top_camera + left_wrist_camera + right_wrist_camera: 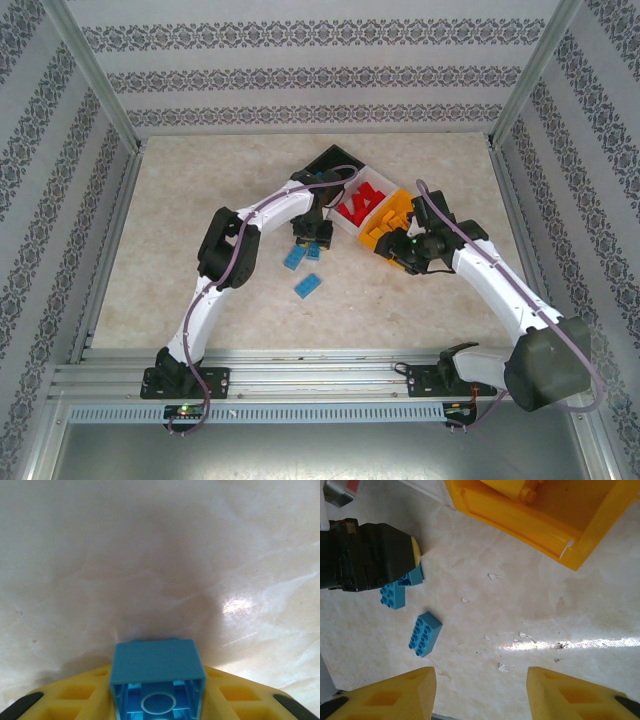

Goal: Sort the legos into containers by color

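Observation:
A blue lego (155,662) sits between the yellow fingers (75,700) of my left gripper (157,680), which is shut on it, hollow underside facing the camera, close to the tabletop. From above, the left gripper (318,240) stands just in front of the containers: a black bin (335,163), a white bin (383,182) holding red legos (355,208), and an orange bin (372,238) holding orange legos. Two more blue legos (293,258) (307,286) lie loose on the table. My right gripper (481,680) hangs open over bare table beside the orange bin (520,520).
The right wrist view shows the left gripper's black body (365,555) over the blue legos (425,634) (393,596). Patterned walls with metal posts (95,65) enclose the marble tabletop (200,190). A metal rail (300,375) runs along the near edge.

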Robot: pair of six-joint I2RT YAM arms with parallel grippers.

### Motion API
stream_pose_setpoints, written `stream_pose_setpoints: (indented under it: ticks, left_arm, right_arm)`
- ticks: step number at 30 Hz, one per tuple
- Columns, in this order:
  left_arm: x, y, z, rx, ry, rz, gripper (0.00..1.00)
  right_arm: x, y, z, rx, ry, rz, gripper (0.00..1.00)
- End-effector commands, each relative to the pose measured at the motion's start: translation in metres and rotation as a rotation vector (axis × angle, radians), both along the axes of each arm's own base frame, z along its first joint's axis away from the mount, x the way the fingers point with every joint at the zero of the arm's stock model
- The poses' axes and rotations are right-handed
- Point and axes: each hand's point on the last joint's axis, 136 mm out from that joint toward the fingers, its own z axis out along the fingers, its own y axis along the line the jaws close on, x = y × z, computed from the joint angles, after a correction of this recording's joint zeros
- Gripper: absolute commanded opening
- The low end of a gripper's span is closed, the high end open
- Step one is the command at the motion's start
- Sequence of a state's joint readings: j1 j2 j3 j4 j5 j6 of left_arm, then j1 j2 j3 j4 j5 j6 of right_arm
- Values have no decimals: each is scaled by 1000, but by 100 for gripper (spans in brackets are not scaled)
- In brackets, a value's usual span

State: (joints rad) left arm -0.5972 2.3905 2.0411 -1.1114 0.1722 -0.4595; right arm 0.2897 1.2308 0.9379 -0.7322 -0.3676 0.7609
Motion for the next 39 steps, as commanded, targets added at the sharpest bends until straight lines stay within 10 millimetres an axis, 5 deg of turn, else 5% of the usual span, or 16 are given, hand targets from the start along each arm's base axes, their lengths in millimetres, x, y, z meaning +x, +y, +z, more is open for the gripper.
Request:
stream_pose_setpoints:
  ticks: [1,10,16,26,39]
  left_arm:
    - [-13,-1,1,-20,42,-10,39]
    - [3,-17,42,-348,31,160,37]
    - [26,-6,74,-532,0,317,37]
    - [93,-14,139,-829,-90,520,37]
    - [167,-36,163,-949,-124,581,37]
  right_arm:
    - [-5,-4,-2,-5,18,-19,51]
    - [3,-1,2,-1,11,-11,51]
    - [6,0,-2,2,18,-6,51]
    - [14,2,-3,1,20,-5,51]
    - [11,-11,-4,2,19,-54,51]
